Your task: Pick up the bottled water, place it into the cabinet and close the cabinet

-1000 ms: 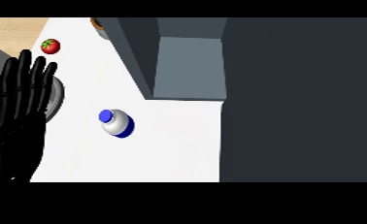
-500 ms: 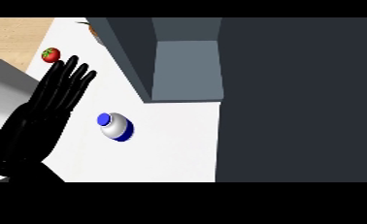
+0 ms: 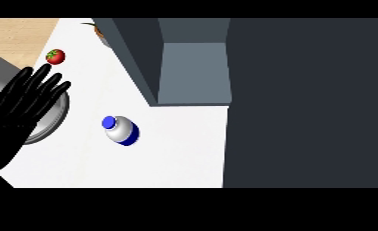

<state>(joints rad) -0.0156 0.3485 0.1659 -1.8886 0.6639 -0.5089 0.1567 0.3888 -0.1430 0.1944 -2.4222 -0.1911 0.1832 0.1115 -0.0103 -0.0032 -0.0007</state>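
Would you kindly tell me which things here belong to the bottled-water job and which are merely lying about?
Belonging to the job:
- bottled water, standing on the white counter
- cabinet, open
- left hand, open, left of the bottle and not touching it

Lying about:
- red fruit
- grey round dish, partly under the hand

White counter (image 3: 177, 150), bottled water (image 3: 122, 131) with blue cap, pale body and blue band, red tomato (image 3: 55, 56) with green top, black left hand (image 3: 28, 102), slate-grey cabinet (image 3: 193, 72), silver-grey round dish (image 3: 53, 122), tan wood strip (image 3: 26, 32)
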